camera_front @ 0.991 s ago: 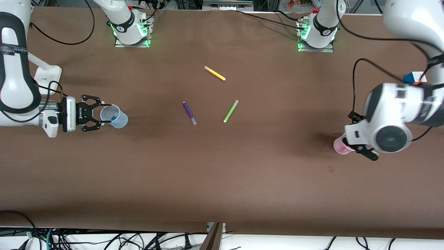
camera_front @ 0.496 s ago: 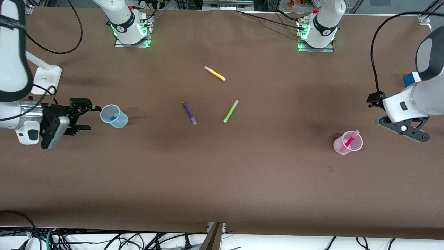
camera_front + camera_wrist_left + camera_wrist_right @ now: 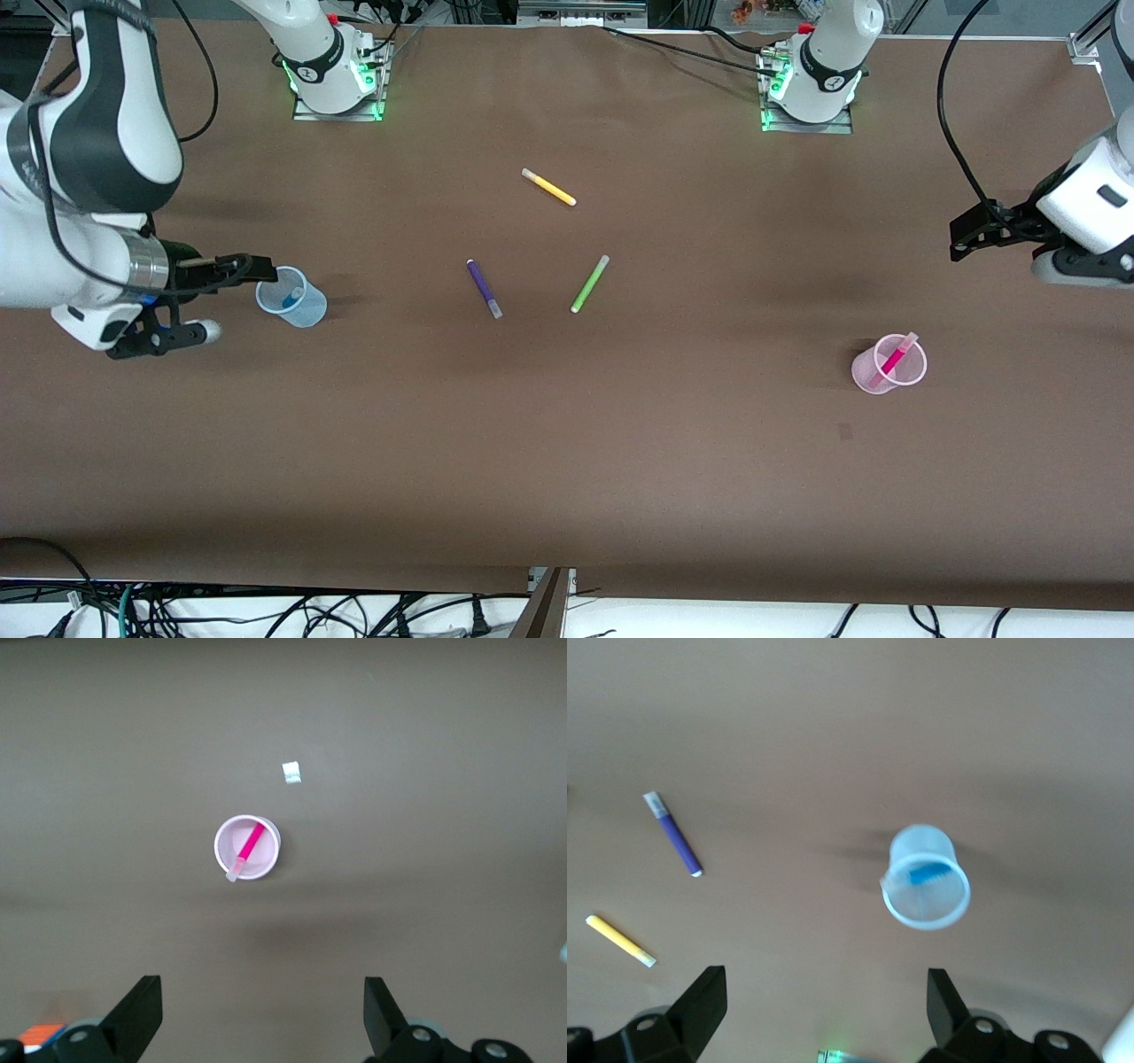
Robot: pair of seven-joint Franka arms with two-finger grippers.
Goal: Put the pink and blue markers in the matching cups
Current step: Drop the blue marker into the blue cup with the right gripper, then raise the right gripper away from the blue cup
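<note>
I see both arms have lifted away: left gripper point(image 3: 257, 1019) and right gripper point(image 3: 819, 1014) gape wide, empty. The hot-pink felt marker point(image 3: 893, 361) leans in the translucent pink plastic cup point(image 3: 889, 365), the blue marker point(image 3: 285, 299) in the pale blue tumbler point(image 3: 291, 298).

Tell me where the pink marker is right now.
The pink marker stands tilted inside the pink cup toward the left arm's end of the table, nearer the front camera than the loose pens.

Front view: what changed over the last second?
Both arms pulled back. The left gripper, open, left the pale pink plastic cup, uncovering the hot-pink marker inside. The right gripper, open, withdrew from the pale blue plastic cup holding the blue marker. Cups and loose pens stayed.
</note>
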